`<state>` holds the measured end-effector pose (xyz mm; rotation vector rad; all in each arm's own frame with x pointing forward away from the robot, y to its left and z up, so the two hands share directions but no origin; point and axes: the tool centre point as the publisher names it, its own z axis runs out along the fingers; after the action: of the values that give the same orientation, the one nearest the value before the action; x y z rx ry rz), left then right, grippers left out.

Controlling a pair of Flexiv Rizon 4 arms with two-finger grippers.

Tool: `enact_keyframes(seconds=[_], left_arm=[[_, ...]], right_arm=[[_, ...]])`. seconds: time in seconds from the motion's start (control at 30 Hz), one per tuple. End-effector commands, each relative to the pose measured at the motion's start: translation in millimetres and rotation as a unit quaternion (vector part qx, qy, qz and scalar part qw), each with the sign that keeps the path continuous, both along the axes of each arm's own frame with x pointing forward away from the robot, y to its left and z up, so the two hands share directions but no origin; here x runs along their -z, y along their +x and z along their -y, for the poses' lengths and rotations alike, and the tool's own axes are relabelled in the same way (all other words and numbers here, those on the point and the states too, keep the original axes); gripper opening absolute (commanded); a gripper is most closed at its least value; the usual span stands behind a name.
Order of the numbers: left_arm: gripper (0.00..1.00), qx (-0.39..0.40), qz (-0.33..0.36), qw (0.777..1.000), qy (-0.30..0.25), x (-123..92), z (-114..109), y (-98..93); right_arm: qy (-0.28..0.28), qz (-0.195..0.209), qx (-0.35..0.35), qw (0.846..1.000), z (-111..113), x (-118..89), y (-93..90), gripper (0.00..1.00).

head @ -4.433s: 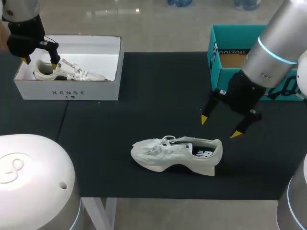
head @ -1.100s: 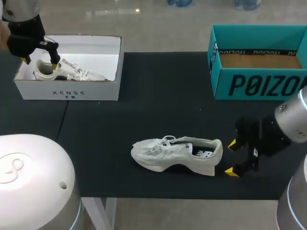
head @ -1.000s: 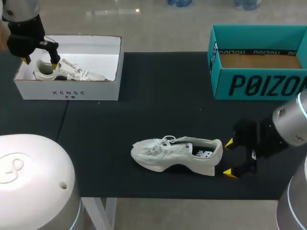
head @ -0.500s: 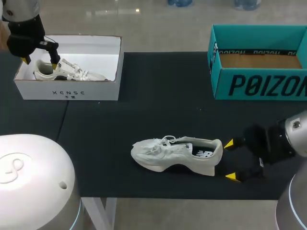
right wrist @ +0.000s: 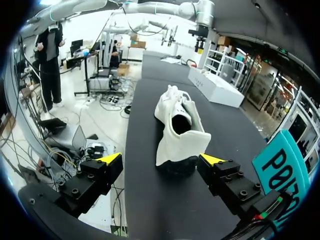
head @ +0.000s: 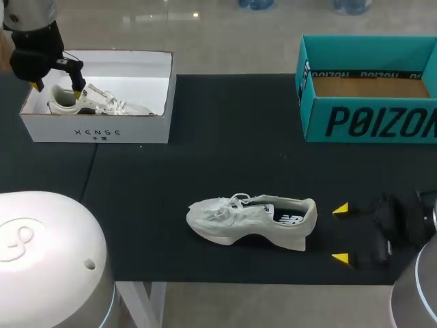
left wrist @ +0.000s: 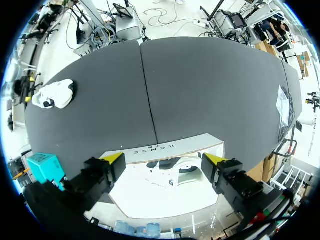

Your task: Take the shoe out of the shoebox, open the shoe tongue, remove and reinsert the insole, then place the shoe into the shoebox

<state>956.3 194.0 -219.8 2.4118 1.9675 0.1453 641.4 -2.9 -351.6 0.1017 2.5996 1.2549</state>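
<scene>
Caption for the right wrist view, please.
Open right gripper behind the heel of the white shoe on the black table.

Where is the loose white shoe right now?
In the head view the white shoe sits on the table, front middle, heel toward the open right claw just clear of it, teal shoebox behind at right.
</scene>
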Motion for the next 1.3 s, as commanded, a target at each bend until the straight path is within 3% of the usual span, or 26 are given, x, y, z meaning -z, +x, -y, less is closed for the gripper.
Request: enact_keyframes(seconds=[0.03,0.33,0.6,1.0,1.3], left_arm=[[1.0,0.001,0.001,1.0,0.0,0,0,-0.6],[1.0,0.001,0.001,1.0,0.0,0,0,-0.6],[1.0,0.001,0.001,1.0,0.0,0,0,-0.6],[1.0,0.001,0.001,1.0,0.0,0,0,-0.6],[1.0,0.001,0.001,1.0,0.0,0,0,-0.6]], right_arm=[[0.1,0.038,0.007,0.994,4,16,-3.8,1.0],[0.17,0.035,-0.015,0.985,0,30,11.1,1.0],[0.169,0.025,-0.033,0.985,-8,28,21.0,1.0],[0.175,-0.002,0.016,0.984,11,40,41.1,1.0],[0.178,-0.015,-0.001,0.984,-5,52,63.0,1.0]])
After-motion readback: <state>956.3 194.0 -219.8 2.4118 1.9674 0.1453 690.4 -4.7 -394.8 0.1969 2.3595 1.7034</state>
